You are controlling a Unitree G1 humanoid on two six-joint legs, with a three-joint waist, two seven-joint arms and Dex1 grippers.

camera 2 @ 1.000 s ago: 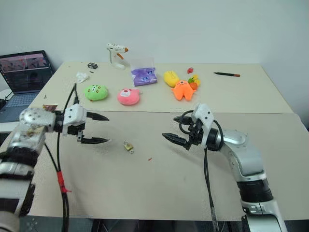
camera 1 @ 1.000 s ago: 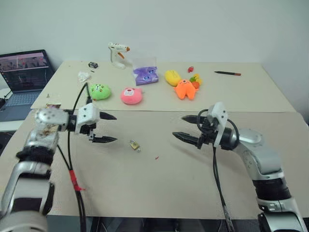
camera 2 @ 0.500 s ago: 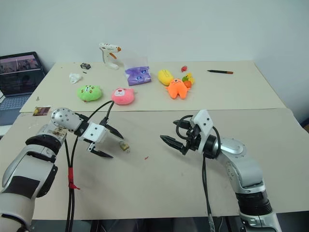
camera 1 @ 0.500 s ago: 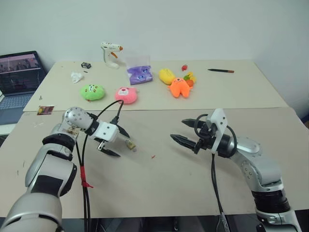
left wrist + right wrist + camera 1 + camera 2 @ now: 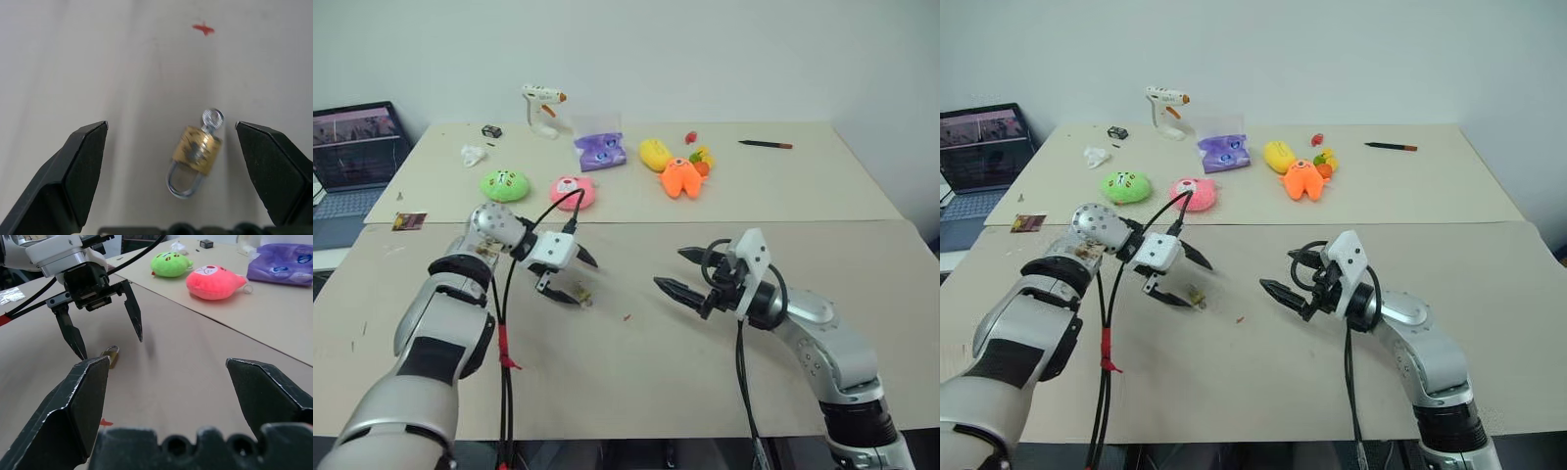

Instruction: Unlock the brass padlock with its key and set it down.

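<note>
Brass padlock point(image 5: 194, 154) flat on table point(image 5: 705, 362), key bow point(image 5: 213, 117) blurred, between spread left tool point(image 5: 576, 280); right tool point(image 5: 684, 271) spread.

Brass padlock point(image 5: 197, 150) yellow-gold, silvery shackle and key head. Red speck point(image 5: 203, 29) on beige table point(image 5: 724, 201). Plush toys — green point(image 5: 506, 184), pink point(image 5: 573, 191), orange point(image 5: 682, 178), yellow point(image 5: 657, 154). Purple pouch point(image 5: 600, 151). Glue gun point(image 5: 542, 104) white, orange tip. Gripper fingers point(image 5: 80, 169) black.
</note>
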